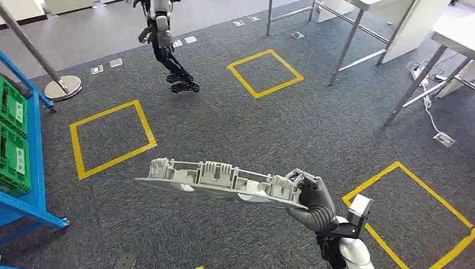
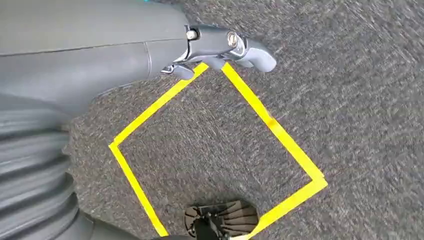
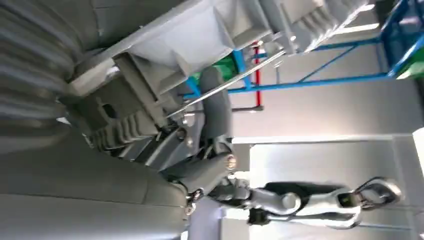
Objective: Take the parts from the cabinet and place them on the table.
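Fingertips [image 1: 302, 180] of right hand [image 1: 313, 199] behind part [image 1: 215, 180]

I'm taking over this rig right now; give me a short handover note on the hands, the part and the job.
Right robot hand: grips one end of the long light-grey ribbed plastic part, held roughly level above the grey carpet floor.
Left robot hand: holds nothing, hanging over a yellow tape square.
Done: one part is in hand, away from the blue cabinet frame.
Left: carry it to the table and set it down.
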Robot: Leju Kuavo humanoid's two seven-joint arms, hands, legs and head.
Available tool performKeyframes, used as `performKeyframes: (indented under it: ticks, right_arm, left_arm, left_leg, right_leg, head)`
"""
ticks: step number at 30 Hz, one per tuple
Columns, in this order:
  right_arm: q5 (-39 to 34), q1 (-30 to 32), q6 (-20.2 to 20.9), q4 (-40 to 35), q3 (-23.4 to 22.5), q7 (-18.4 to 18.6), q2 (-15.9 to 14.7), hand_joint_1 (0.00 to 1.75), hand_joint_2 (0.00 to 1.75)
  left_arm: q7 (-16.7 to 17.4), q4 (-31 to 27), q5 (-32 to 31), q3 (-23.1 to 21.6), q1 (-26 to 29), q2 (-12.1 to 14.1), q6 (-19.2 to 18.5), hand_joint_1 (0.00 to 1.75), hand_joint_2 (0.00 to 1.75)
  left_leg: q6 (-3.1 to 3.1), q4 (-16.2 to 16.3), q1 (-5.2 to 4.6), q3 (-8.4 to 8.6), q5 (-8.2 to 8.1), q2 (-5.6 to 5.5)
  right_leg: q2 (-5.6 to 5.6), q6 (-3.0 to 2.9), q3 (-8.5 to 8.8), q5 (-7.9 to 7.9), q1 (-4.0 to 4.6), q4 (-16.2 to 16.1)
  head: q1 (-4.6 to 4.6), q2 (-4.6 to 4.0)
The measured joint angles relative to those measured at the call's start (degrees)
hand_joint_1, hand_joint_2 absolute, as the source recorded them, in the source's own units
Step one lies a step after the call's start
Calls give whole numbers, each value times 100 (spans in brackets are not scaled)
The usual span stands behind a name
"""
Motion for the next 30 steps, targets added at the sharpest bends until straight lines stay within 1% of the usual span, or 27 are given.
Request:
performKeyframes:
  ticks: [1,2,3,4,5,6,7,8,9,10,11,13,14,15,16,17,18,19,20,21,22,23,24,25,26,29,30]
  right_arm:
    - [6,-8,-9,0,-2,0,0,175,175]
    - [17,-18,-17,0,-7,2,4,175,175]
    - [24,-20,-15,0,-7,0,24,175,175]
    - [24,-16,-17,0,-7,0,33,175,175]
    - [26,-11,-17,0,-7,0,33,175,175]
    - [33,-10,-20,0,-7,4,33,175,175]
    - [37,-10,-22,0,-7,11,33,175,175]
    - [39,-13,-22,0,-7,11,33,175,175]
    - [39,-17,-22,0,-9,7,35,175,175]
    - [37,-28,-24,0,-9,4,39,175,175]
    - [39,-48,-26,0,-11,7,41,175,175]
    - [37,-45,-26,0,-9,7,44,175,175]
    - [37,-41,-28,0,-15,4,44,175,175]
    - [39,-40,-28,0,-22,7,39,175,175]
    - [37,-29,-35,0,-22,2,39,175,175]
    - [37,-34,-42,0,-22,-4,39,175,175]
    - [39,-29,-63,0,-22,-11,39,175,175]
    - [39,-2,-72,0,-22,-20,39,175,175]
    - [44,35,-77,0,-22,-33,39,175,175]
    - [48,73,-79,0,-22,-44,39,175,175]
    - [57,98,-79,0,-22,-46,37,175,175]
    - [68,108,-79,0,-22,-46,37,175,175]
    - [70,105,-79,0,-22,-53,37,175,175]
    - [70,92,-79,0,-22,-66,37,175,175]
    - [76,70,-79,2,-22,-66,37,175,175]
    - [78,49,-81,7,-26,-85,37,175,175]
    - [83,45,-81,7,-28,-85,37,175,175]
  left_arm:
    - [2,0,-7,0,-4,-4,0,0,175]
    - [7,2,-7,0,7,-2,7,0,175]
    - [24,7,-6,2,32,6,13,0,175]
    - [35,11,-7,4,53,15,15,0,175]
    - [44,15,-6,4,75,15,15,0,175]
    - [44,15,-4,4,90,13,15,0,175]
    - [44,15,-4,4,90,13,15,0,175]
    - [42,13,-7,4,84,17,15,0,175]
    - [41,13,-7,4,84,24,15,0,175]
    - [39,15,-9,4,90,22,15,0,175]
    - [35,20,-15,4,95,22,15,0,175]
    - [35,20,-39,4,100,22,15,0,175]
    - [35,18,-55,4,94,20,15,0,175]
    - [33,15,-66,4,79,-6,15,0,175]
    - [33,13,-70,4,59,0,15,0,175]
    - [22,11,-72,4,62,4,15,0,175]
    - [6,13,-72,4,77,2,15,0,175]
    - [-6,13,-72,7,92,2,15,0,175]
    - [-13,15,-72,15,101,4,15,0,175]
    - [-17,15,-70,26,103,4,15,0,175]
    - [-20,13,-68,37,98,2,15,0,175]
    - [-22,13,-61,42,90,-2,15,0,175]
    - [-22,13,-48,44,84,-7,13,0,175]
    - [-22,11,-28,48,79,-9,-4,0,175]
    - [-22,13,-13,59,81,-9,-20,0,175]
    - [-22,11,-4,83,69,-26,-37,0,175]
    - [-22,0,-2,85,55,-28,-37,0,175]
  left_leg:
    - [-33,169,10,-54,-124,-369]
    - [-49,545,20,-222,-343,-577]
    - [-65,1007,22,-432,-564,-664]
    - [-78,1457,22,-652,-747,-698]
    - [-82,1767,22,-811,-815,-709]
    - [-81,1755,25,-822,-706,-709]
    - [-79,1485,34,-708,-492,-718]
    - [-75,1002,49,-488,-203,-757]
    - [-81,470,71,-243,54,-908]
    - [-71,105,122,-71,63,-1306]
    - [-56,-3,123,-42,56,-1356]
    - [23,43,83,-66,63,-1212]
    - [62,38,71,-59,75,-1139]
    - [129,-36,127,-52,118,-1036]
    - [175,-56,107,-44,128,-965]
    - [214,-59,91,-47,131,-872]
    - [232,-57,68,-47,123,-775]
    - [245,-53,55,-47,115,-675]
    - [251,-50,49,-50,110,-583]
    - [250,-49,48,-50,107,-501]
    - [245,-45,47,-49,102,-418]
    - [231,-36,47,-44,92,-338]
    - [218,-23,47,-35,76,-268]
    - [191,-6,30,-18,58,-210]
    - [153,11,-15,-20,34,-151]
    - [74,-33,-1,34,40,13]
    - [30,-34,-4,64,22,78]
  right_leg:
    - [54,-13,-3,7,-14,-3]
    - [115,-25,-8,12,-22,-3]
    - [180,-39,-12,11,-24,-2]
    - [258,-45,-16,14,-23,0]
    - [346,-44,-15,14,-23,3]
    - [436,-41,-8,16,-25,5]
    - [515,-36,-3,17,-29,9]
    - [600,-22,1,17,-36,20]
    - [679,2,4,12,-48,36]
    - [752,40,-22,12,-58,49]
    - [835,86,-71,13,-40,89]
    - [985,183,-126,75,-84,51]
    - [1065,230,-139,101,-83,23]
    - [1123,262,-154,93,-90,37]
    - [757,270,-217,-16,-44,166]
    - [441,286,-383,-236,-31,507]
    - [307,305,-600,-463,-38,970]
    - [247,317,-810,-650,-45,1417]
    - [223,325,-966,-750,-49,1749]
    - [216,330,-998,-713,-52,1823]
    - [202,330,-887,-555,-51,1620]
    - [152,322,-625,-306,-49,1134]
    - [33,303,-308,-86,-44,580]
    - [-275,264,-20,1,-15,81]
    - [-292,201,-25,-29,24,44]
    - [-84,107,-71,1,35,47]
    - [-6,57,-59,33,9,-4]
  head:
    - [-18,0]
    - [-42,0]
    - [-72,0]
    - [-81,0]
    - [-90,0]
    - [-92,0]
    - [-96,0]
    - [-98,0]
    - [-101,0]
    - [-105,0]
    - [-105,0]
    - [-107,0]
    - [-103,2]
    - [-100,0]
    - [-81,0]
    - [-11,0]
    - [0,0]
    - [0,0]
    - [0,0]
    - [2,0]
    - [7,0]
    - [13,0]
    - [15,0]
    - [22,0]
    - [28,0]
    - [11,0]
    - [15,0]
